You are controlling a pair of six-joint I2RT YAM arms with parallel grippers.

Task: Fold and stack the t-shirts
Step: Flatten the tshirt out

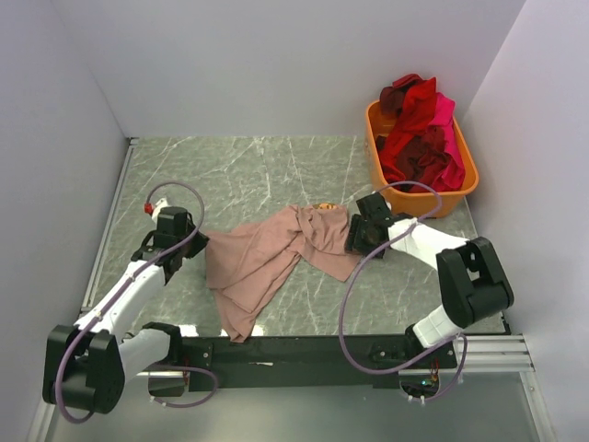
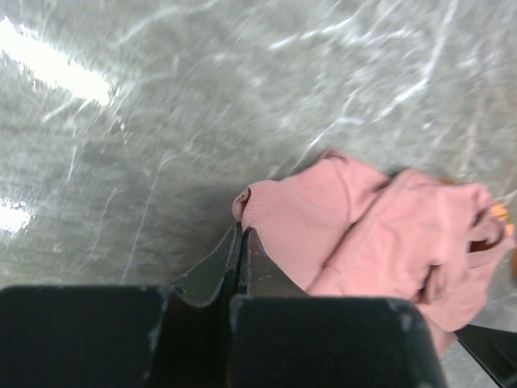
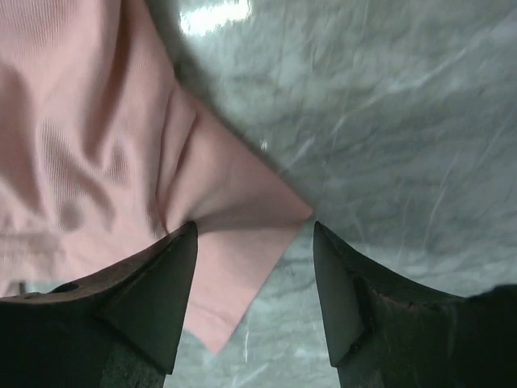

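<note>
Grey marble desk [image 1: 258,175], white walls; at its far right corner an orange tub [image 1: 433,203] holds red, maroon and hot pink shirts [image 1: 423,129]. Mid-desk, toward the near edge, the dusty pink t-shirt [image 1: 267,258] lies crumpled. Its left hem is clenched in the left gripper [image 2: 242,234]; the right gripper [image 3: 254,230] gapes over a corner. Spreading seems in hand: next, the right pinches, then both pull flat.

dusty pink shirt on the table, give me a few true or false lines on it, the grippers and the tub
1. The dusty pink cloth t-shirt lies folded in a neat square. False: it is crumpled on the grey marble table.
2. The right gripper is open over a corner of that shirt. True.
3. The left gripper is wide open. False: its fingers are closed together at the shirt's edge.
4. The orange plastic tub holds red and hot pink shirts. True.
</note>
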